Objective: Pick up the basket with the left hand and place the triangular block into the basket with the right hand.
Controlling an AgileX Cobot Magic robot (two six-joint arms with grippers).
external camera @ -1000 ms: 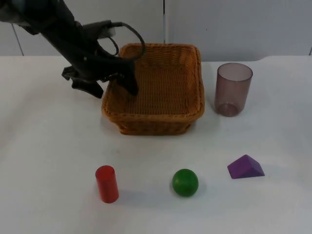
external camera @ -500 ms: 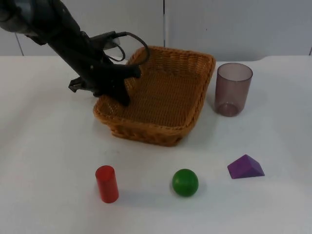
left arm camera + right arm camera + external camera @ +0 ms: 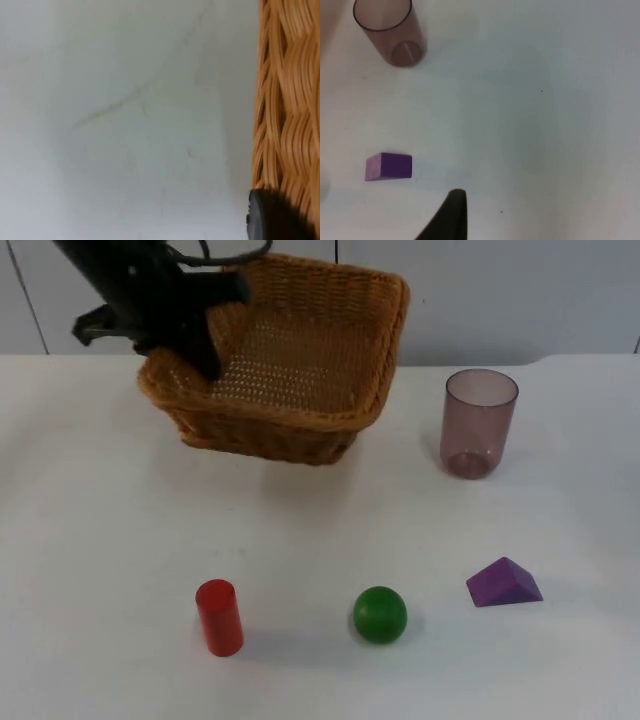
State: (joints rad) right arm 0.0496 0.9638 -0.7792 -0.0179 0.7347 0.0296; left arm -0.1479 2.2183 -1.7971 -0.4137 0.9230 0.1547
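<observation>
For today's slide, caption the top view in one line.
Left gripper holds the wicker basket tilted above the table; purple triangular block waits.

White table (image 3: pixel 100 540) with cylinder (image 3: pixel 219 617), ball (image 3: pixel 380 614), triangular block (image 3: pixel 504 582), cup (image 3: pixel 479 423).

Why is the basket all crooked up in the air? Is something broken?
Nothing looks broken. The basket tilts because the left gripper holds it up by one rim, off the white table. The purple triangular block, cup, green ball and red cylinder sit normally.
</observation>
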